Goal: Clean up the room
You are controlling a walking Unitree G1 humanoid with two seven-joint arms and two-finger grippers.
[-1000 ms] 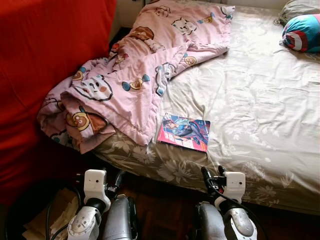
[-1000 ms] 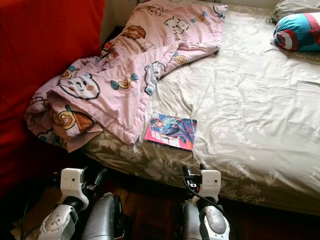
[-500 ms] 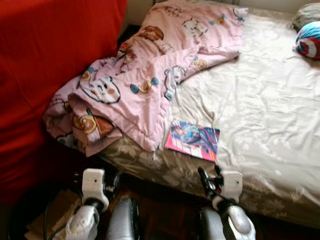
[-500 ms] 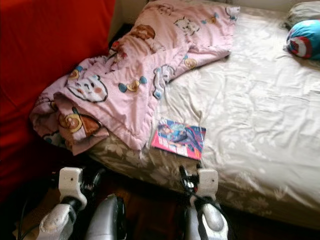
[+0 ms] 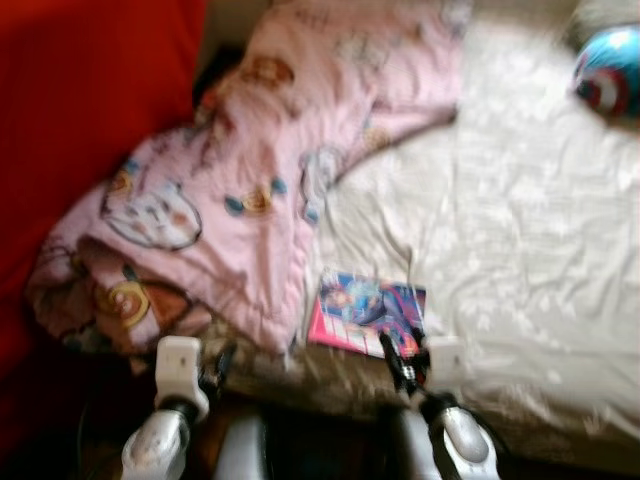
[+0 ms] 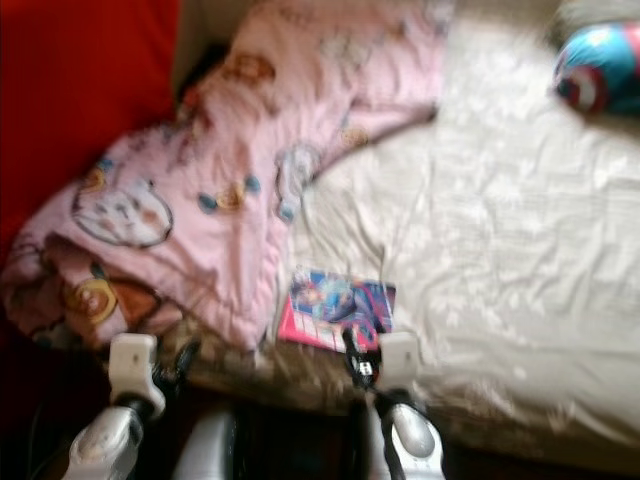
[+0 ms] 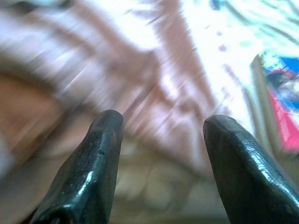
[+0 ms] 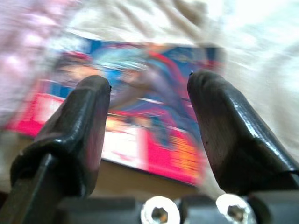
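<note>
Right pincer (image 5: 398,352): low at the bed's near edge, its 2 fingers (image 8: 77,126) spread apart, gripping nothing.
Book (image 5: 366,311): flat on the bed, just ahead of the right pincer, tips overlapping its near edge in the head views; contact unclear through blur.
Left pincer (image 7: 161,140): fingers apart, empty, low at the bed's near edge, facing the blanket's hanging fold.
Blanket (image 5: 230,190): pink, crumpled, ahead of the left pincer, its edge just beside the book.
Bed (image 5: 520,230): pale floral sheet.
Pillow (image 5: 608,72): blue and red, far beyond the right pincer.
Curtain (image 5: 80,110): red, outboard of the left pincer.
</note>
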